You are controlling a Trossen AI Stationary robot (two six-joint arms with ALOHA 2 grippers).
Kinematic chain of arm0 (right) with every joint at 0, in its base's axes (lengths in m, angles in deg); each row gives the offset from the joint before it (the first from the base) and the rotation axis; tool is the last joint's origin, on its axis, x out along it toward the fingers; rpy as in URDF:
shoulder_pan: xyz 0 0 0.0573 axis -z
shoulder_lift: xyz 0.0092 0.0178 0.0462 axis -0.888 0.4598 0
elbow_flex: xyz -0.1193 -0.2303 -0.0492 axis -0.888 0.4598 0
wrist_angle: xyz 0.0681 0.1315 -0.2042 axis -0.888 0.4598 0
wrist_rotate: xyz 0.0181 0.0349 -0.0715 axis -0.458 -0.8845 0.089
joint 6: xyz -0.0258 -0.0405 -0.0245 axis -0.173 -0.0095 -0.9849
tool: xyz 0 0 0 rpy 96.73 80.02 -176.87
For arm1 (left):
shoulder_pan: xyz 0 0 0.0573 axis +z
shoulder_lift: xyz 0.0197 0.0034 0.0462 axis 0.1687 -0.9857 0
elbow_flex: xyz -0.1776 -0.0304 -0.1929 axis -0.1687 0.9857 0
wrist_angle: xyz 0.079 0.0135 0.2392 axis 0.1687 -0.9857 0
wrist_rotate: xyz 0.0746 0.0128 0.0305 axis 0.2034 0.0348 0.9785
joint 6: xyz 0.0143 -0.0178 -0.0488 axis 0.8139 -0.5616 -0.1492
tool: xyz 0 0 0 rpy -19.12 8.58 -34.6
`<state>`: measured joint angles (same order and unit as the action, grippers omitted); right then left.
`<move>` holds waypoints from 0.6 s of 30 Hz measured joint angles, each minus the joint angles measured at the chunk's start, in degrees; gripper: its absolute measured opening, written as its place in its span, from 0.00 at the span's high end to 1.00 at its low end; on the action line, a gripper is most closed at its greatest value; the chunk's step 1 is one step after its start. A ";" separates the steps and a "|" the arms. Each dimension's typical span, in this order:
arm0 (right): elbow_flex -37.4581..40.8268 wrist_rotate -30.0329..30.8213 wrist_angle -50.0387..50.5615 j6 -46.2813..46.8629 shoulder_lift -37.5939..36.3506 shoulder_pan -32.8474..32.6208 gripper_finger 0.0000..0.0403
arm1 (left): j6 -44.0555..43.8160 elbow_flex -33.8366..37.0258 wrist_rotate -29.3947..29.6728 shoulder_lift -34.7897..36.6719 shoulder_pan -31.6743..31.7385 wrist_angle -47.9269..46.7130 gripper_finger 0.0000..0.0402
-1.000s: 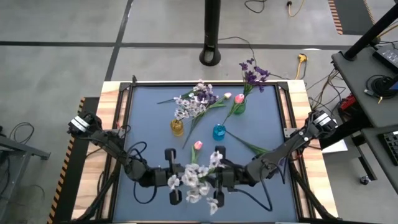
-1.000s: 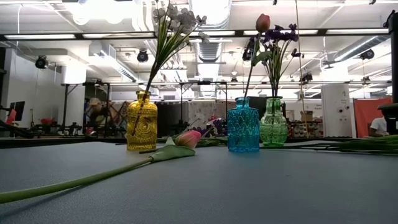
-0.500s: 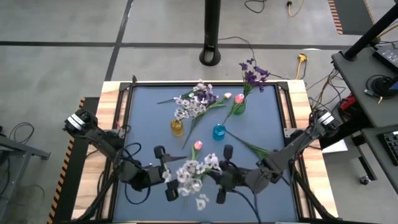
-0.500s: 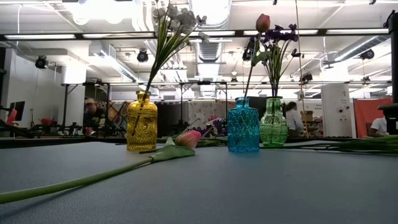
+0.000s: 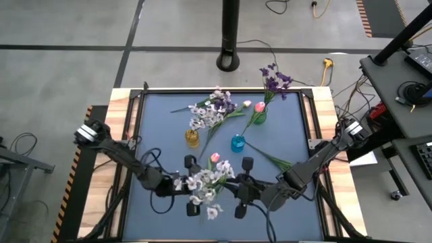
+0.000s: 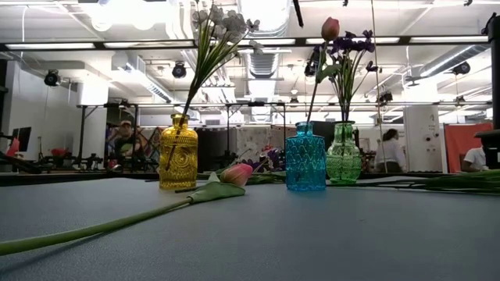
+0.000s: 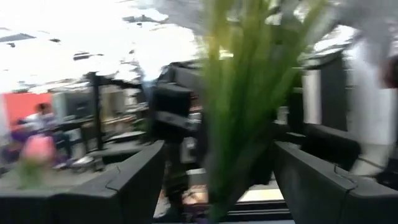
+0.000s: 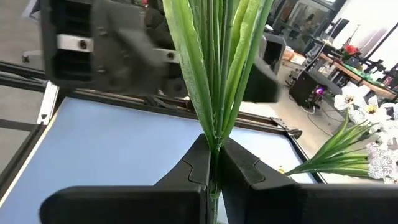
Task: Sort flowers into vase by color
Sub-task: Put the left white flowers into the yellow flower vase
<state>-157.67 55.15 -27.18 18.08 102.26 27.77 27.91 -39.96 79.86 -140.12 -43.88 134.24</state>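
Right tool [image 8: 211,180] is pressed together on the green stem of the white blossom spray [image 5: 202,185], high above the counter's [image 5: 162,128] near part. Stem runs from that tool toward the left tool [image 5: 187,185], whose fingers [image 7: 134,180] stand spread either side of it, gripping nothing. Yellow vase [image 5: 193,138] lies farther back. Left wrist view is blurred, so contact there is unclear.

Blurred white spray [image 7: 249,93] in left wrist view, blossoms cut off.
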 joint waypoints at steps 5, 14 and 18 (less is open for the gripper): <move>0.00 0.00 -0.17 -0.35 0.00 0.37 0.97 | -1.10 -2.16 0.13 -1.51 1.79 -0.19 0.35; 0.02 0.17 -0.15 -0.55 0.00 0.37 0.97 | 1.18 -6.43 4.04 -2.94 2.14 -7.44 0.52; 0.02 0.45 -0.16 -1.20 0.04 0.48 0.91 | 2.20 -6.55 6.27 -2.90 2.07 -7.57 0.66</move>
<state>-157.65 55.60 -27.35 16.87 102.31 28.25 30.12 -46.51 86.13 -143.02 -41.81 126.66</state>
